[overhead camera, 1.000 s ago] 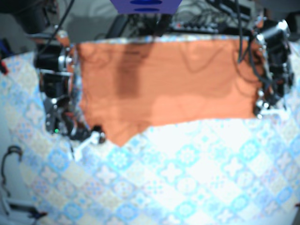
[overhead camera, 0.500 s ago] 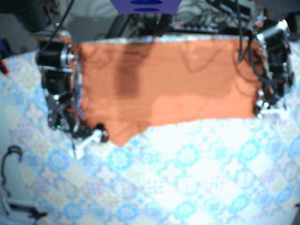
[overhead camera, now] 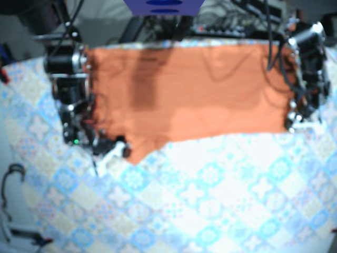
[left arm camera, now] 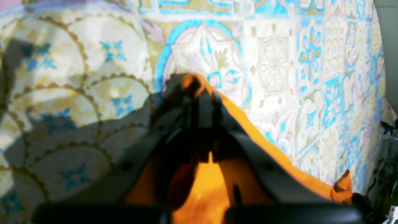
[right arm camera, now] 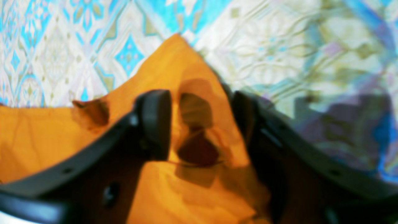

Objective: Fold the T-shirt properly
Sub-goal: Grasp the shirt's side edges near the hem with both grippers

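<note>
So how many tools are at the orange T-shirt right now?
2. The left tool is shut on the T-shirt corner at the base view's right; the right tool stands open around the corner at its left.

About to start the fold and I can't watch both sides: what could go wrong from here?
The right hand is open, straddling a T-shirt corner without gripping; lifting now would probably raise one side only and skew the cloth. The left hand is shut on its corner with only a little cloth showing past the tips; that small bite may slip under tension.
</note>
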Controlling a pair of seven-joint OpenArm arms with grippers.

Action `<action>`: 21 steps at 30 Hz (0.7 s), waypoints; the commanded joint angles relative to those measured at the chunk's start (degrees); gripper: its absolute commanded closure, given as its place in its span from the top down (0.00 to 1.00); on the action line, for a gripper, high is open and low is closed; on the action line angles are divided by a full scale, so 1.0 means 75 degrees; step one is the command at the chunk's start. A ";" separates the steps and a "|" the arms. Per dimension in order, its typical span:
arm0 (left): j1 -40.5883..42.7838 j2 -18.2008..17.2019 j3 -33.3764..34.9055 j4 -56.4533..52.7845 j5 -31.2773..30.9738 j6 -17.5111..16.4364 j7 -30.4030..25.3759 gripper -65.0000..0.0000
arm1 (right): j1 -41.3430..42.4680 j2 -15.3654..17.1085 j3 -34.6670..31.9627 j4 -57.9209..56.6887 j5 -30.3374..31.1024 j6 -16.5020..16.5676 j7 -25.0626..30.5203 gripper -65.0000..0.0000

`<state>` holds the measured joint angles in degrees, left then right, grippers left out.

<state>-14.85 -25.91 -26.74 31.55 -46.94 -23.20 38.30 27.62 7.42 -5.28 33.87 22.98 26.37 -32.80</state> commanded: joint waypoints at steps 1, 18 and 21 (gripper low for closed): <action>-0.0053 -0.0161 -0.0004 0.0078 0.0075 0.0063 0.0080 0.00 | 0.0075 -0.0022 -0.0041 0.0015 -0.0046 0.0030 -0.0322 0.40; -0.0053 -0.0161 -0.0004 0.0078 0.0075 0.0063 0.0080 0.00 | 0.0075 -0.0022 -0.0275 0.0038 -0.0105 0.0030 -0.0322 0.01; -0.0042 -0.0161 -0.0004 0.0078 0.0075 0.0063 0.0080 0.00 | 0.0075 -0.0022 -0.0615 0.0155 -0.0105 0.0030 -0.0322 0.00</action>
<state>-14.83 -25.91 -26.74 31.55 -46.94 -23.20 38.28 27.44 7.51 -9.58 34.65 22.70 26.30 -33.63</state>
